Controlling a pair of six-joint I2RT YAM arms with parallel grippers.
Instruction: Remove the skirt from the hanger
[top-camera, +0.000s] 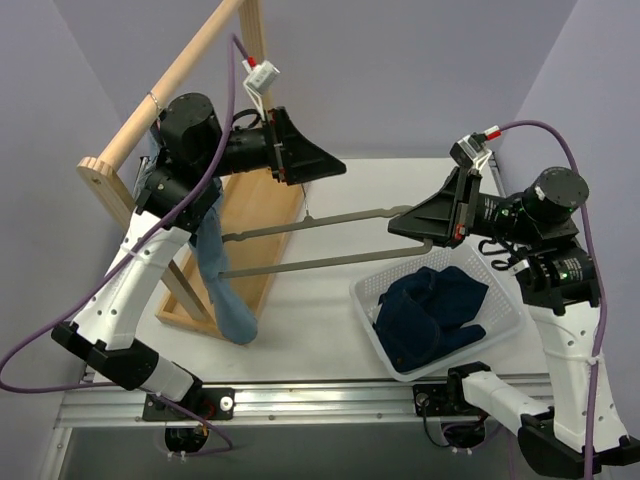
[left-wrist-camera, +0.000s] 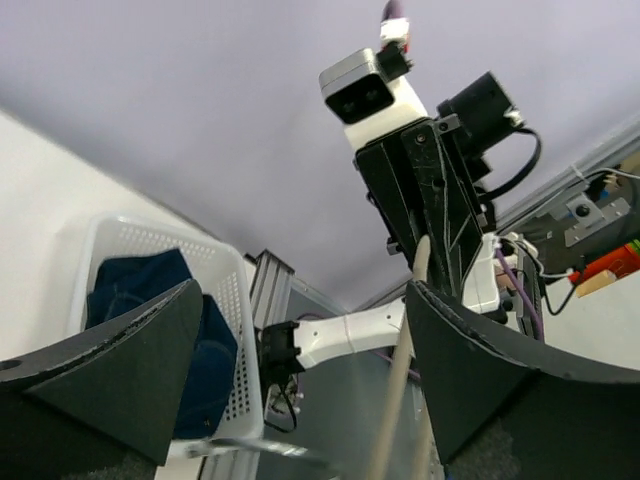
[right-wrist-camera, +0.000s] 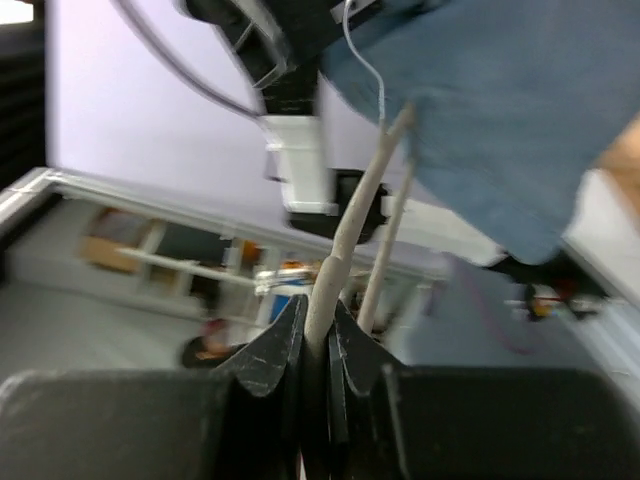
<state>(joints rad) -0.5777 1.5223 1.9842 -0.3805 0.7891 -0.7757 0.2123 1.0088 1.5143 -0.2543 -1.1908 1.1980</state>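
While right gripper (top-camera: 430, 228) clamps 1 end of the hanger (top-camera: 340, 215), the skirt (top-camera: 222, 290) is on the other end, well apart from both grippers. Left gripper (top-camera: 325, 165) hovers open and empty above the bar. Step: stripping under way. Next: right draws the hanger out of the skirt

Your top camera sits high behind the bases at 6 o'clock, looking down over the whole table (top-camera: 320, 340); the left wrist camera tilts up past the left gripper (left-wrist-camera: 303, 290) toward the right gripper (left-wrist-camera: 422, 250) at 1 o'clock, with the basket (left-wrist-camera: 235, 290) at 8; the right wrist camera, close and blurred, faces along the hanger (right-wrist-camera: 350, 220) to the skirt (right-wrist-camera: 500, 120) at 2 o'clock; all three share the hanger.
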